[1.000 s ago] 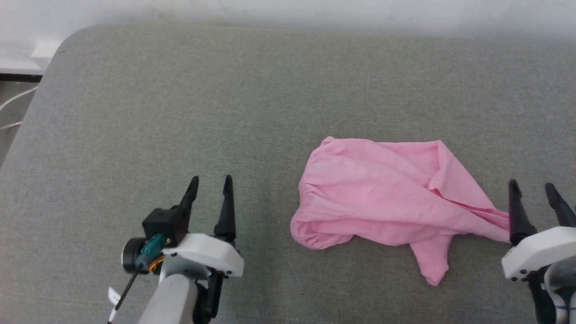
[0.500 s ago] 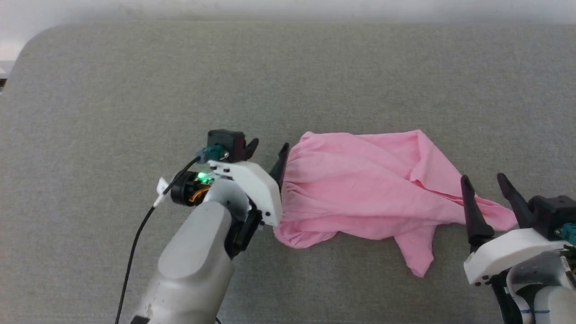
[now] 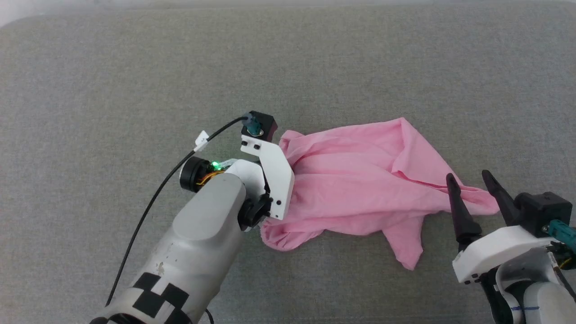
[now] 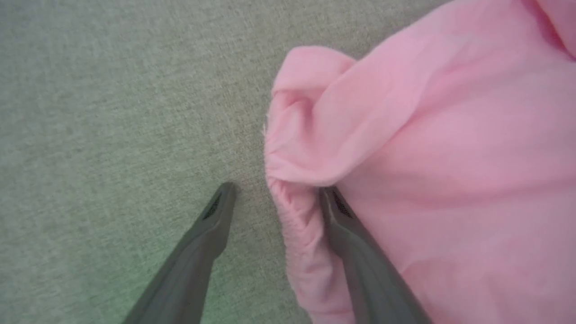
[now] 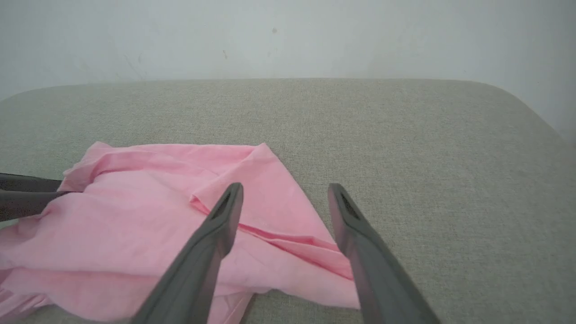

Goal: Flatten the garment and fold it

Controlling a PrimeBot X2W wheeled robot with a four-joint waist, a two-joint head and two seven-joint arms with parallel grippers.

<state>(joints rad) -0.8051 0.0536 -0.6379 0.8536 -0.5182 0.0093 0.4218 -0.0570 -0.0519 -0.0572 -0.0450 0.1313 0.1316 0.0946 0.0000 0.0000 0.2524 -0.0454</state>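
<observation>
We find the garment (image 3: 360, 180) crumpled on the grey cushion (image 3: 135, 90). The left wrist view shows the left gripper (image 4: 276, 189) spread, straddling the gathered waistband; in the head view its white bracket (image 3: 275, 180) covers this. The right gripper (image 3: 469, 175) stands parted at the garment's right corner.

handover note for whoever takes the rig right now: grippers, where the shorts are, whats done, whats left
Left gripper: open, fingers astride the gathered waistband edge, not closed on it.
Right gripper: open, by the right end of the garment, holding nothing.
Garment lies crumpled on the grey cushion, waistband toward the left.
Done: nothing flattened or folded.
Left: grip both ends, spread flat, fold.
</observation>
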